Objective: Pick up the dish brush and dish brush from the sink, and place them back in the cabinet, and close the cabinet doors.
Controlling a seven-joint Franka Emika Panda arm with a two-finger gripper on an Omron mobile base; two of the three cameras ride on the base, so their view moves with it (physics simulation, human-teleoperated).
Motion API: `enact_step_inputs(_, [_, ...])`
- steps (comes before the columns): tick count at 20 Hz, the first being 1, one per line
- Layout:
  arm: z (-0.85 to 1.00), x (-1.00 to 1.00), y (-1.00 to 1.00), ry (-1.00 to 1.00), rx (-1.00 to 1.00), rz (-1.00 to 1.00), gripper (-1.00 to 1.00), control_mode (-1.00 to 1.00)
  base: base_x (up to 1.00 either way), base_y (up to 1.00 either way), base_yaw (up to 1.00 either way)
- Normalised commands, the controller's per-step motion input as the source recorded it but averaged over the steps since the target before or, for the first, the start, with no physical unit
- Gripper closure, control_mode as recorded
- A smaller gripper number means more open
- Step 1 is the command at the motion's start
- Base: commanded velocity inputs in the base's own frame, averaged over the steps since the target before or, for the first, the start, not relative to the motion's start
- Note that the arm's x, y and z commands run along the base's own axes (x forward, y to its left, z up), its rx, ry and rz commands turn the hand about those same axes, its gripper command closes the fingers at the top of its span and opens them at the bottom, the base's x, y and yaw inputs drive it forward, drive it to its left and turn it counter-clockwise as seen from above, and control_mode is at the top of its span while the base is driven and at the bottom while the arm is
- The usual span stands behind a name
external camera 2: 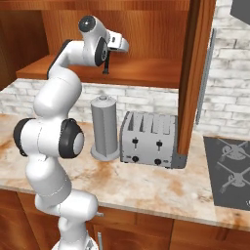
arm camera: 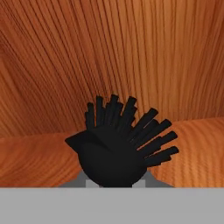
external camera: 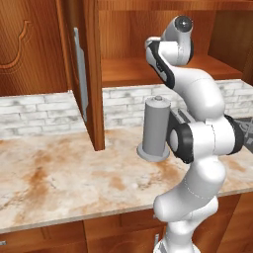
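Cabinet shelf behind gripped black brush

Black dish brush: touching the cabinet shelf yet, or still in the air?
Cannot tell. In the right base view the black dish brush hangs from the gripper just above the cabinet shelf, but no view shows a gap or contact.
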Motion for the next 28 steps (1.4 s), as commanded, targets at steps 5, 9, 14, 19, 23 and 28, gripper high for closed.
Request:
enact_step_inputs(5, [-0.27,0.00,0.00,0.00,0.00,0.03,1.00,-1.00,0.00,0.00,0.00])
enact_step_inputs(9, [-0.29,0.02,0.00,0.00,0.00,0.03,1.00,-1.00,0.00,0.00,0.00])
enact_step_inputs(14, [-0.02,0.01,0.00,0.00,0.00,0.01,-1.00,-1.00,0.00,0.00,0.00])
enact_step_inputs(19, [0.00,0.00,0.00,0.00,0.00,0.00,-1.00,-1.00,0.00,0.00,0.00])
enact_step_inputs(23, [0.00,0.00,0.00,0.00,0.00,0.00,-1.00,-1.00,0.00,0.00,0.00])
enact_step_inputs(28, [0.00,0.00,0.00,0.00,0.00,0.00,-1.00,-1.00,0.00,0.00,0.00])
